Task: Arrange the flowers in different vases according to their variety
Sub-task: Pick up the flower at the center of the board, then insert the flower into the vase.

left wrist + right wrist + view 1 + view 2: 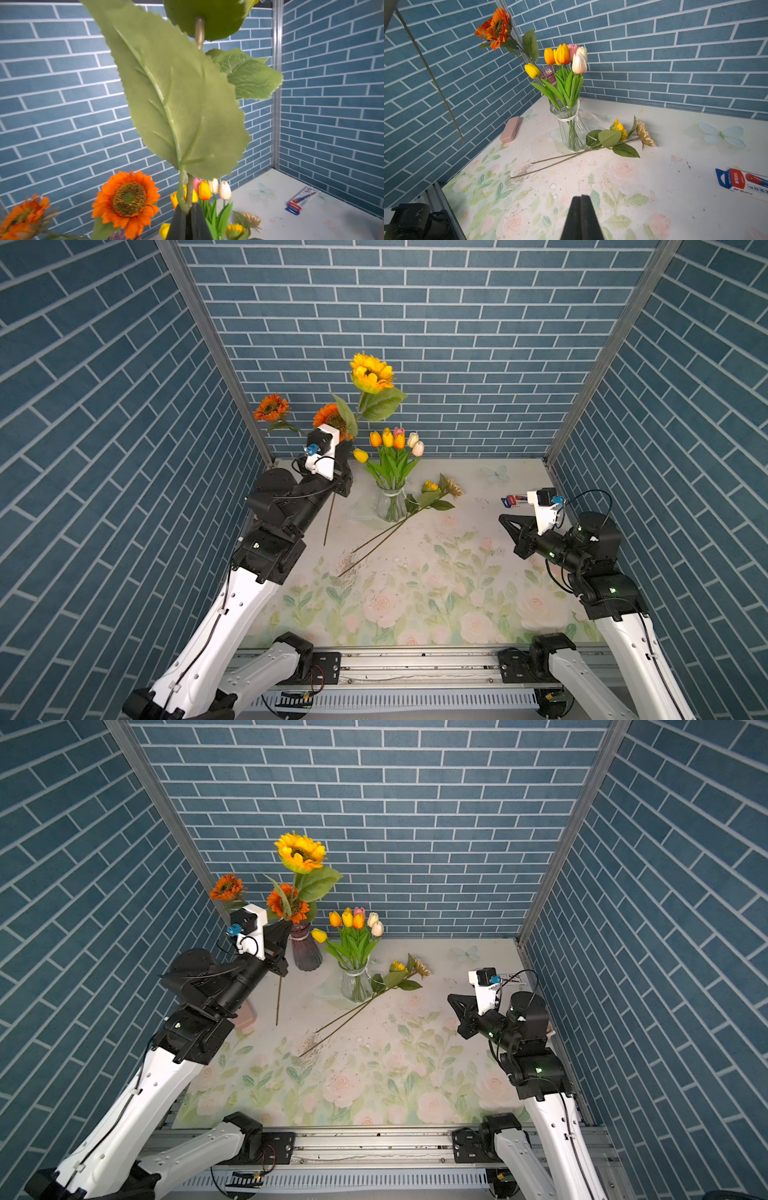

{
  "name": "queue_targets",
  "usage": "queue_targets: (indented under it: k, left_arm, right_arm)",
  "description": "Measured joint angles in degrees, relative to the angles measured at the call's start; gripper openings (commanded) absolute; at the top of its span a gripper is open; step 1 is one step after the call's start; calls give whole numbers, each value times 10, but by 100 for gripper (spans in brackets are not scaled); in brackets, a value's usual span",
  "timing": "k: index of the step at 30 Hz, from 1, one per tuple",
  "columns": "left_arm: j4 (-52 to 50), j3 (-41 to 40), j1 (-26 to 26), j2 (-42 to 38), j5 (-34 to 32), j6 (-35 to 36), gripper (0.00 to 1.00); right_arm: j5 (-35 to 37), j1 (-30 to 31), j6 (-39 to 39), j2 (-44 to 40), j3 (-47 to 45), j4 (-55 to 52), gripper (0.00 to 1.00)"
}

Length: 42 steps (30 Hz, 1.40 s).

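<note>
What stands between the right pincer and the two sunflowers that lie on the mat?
Nothing visible does. In the right wrist view, only bare mat lies between the shut right pincer and the two sunflowers. The clear vase with tulips stands beyond their stems.

tulips [392,439] in vase [390,508], two sunflowers [432,497] on mat [457,593] — beside (right)
</note>
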Motion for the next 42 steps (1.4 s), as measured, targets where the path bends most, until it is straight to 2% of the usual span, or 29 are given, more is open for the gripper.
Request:
queue_targets:
  k: [9, 20, 28, 42]
  left_arm:
    - [149, 0, 117, 30, 80, -59, 0]
    - [325, 0, 217, 113, 77, -138, 0]
    - [444, 13, 242, 183, 56, -167, 0]
    - [562, 129, 243, 346, 15, -175, 0]
  right_arm:
    - [-3, 0, 0, 13, 0, 0, 0]
    - [-4, 0, 0, 38, 0, 6, 0]
    - [-5, 0, 0, 65, 0, 20, 0]
    - [-4, 0, 4, 96, 0, 35, 0]
